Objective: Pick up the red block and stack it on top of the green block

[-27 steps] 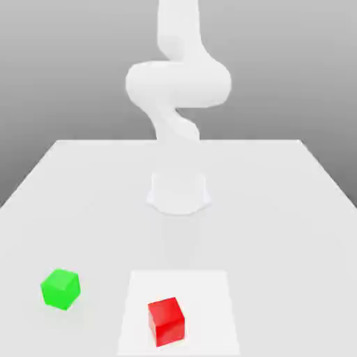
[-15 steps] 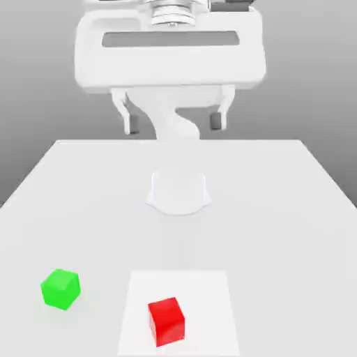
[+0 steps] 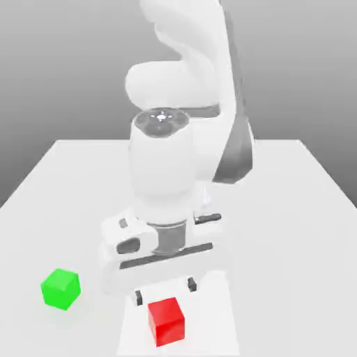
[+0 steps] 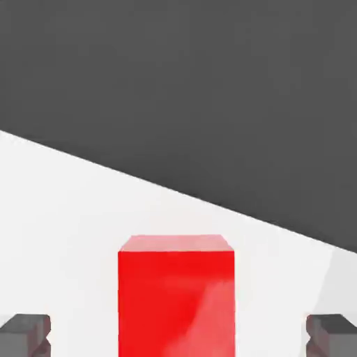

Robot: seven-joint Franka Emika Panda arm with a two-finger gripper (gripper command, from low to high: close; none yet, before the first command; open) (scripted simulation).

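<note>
Red block [image 3: 166,321] on table | hand [image 3: 164,291] released above it | green block [image 3: 61,289] apart

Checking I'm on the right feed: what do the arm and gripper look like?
A glossy white arm of rounded segments with a dark grey panel along one side. The wrist carries a grey ribbed ring above a boxy white hand with dark slots. The gripper has two short fingers tipped with dark grey pads.

The arm [image 3: 183,104] is glossy white, built of thick rounded links, with a dark grey band down one side. A ribbed grey ring joins the wrist to a broad white hand [image 3: 164,254] with a dark slot. The pincer [image 3: 164,291] has small dark grey fingertips [image 4: 26,333].
</note>
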